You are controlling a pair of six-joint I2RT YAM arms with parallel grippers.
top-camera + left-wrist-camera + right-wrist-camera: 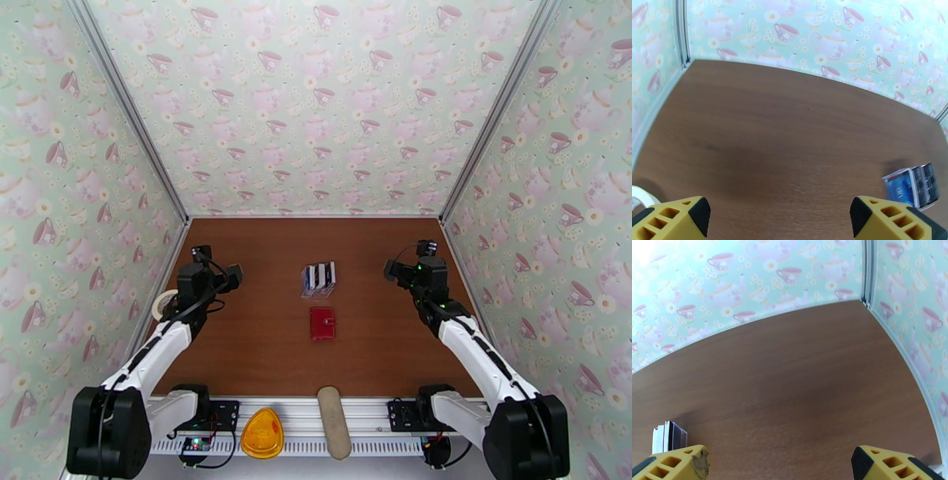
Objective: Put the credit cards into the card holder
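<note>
L gripper (780, 216), cards (913, 186) off to right

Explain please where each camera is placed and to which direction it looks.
Top external: above and behind the arms, looking down at the table, the credit cards and the card holder; both arms show, bases at the bottom.
Left wrist: on the left arm, facing the far wall over the table; the left gripper shows, open.
Right wrist: on the right arm, facing likewise; the right gripper shows, open.
Shared: the credit cards, at the left wrist view's right edge and the right wrist view's left edge.
</note>
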